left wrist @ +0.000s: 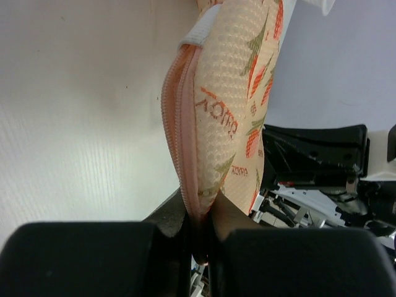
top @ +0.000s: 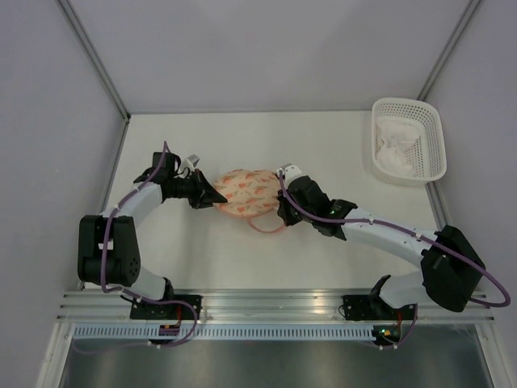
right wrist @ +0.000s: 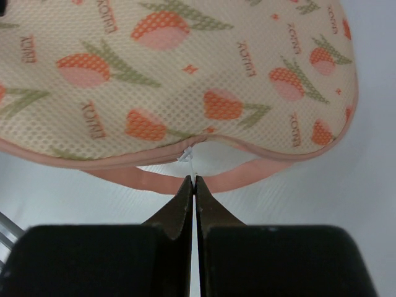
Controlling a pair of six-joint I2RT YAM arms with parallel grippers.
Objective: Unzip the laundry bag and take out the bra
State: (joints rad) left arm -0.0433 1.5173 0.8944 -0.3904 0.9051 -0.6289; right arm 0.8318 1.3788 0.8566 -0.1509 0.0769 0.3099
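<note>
Top external: laundry bag (top: 246, 192) mid-table.
Left gripper (top: 220, 197): pinching its left end.
Right gripper (top: 283, 214): pressed together at its near edge.

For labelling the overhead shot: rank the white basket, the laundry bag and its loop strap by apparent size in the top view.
1. white basket, largest.
2. laundry bag, smaller.
3. loop strap, smallest, a thin curve below the bag.
Camera distance looks similar for all three, so the order is safe.

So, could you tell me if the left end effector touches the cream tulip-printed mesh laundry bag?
Touching. The left wrist view shows the left end effector clamped on the zipper edge of the cream tulip-printed mesh laundry bag.
</note>
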